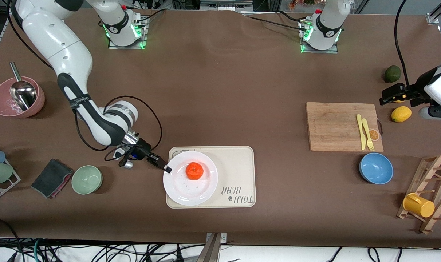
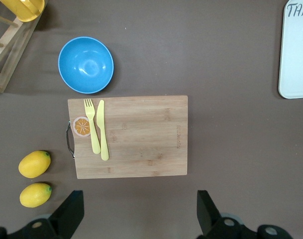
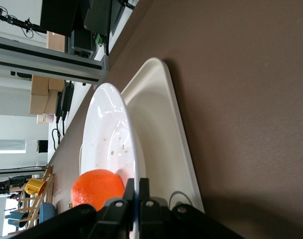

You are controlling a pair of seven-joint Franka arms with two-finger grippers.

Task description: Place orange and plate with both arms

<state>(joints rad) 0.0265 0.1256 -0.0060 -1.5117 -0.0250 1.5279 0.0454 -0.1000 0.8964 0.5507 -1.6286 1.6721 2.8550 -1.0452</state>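
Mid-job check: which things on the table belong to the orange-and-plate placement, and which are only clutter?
Job:
- orange, on the plate
- plate, on the cream tray
- right gripper, shut on the plate's rim
- left gripper, open, waiting over the lemons

Clutter:
- cutting board with fork and knife
- blue bowl
- green bowl
- pink bowl
- avocado

The front camera looks down from high up at the whole table [image 1: 220, 72]. The left wrist camera looks straight down from up high. The right wrist camera sits very low, probably sideways. All show the tray [image 1: 238, 163] [image 2: 295, 59] [image 3: 161, 129]
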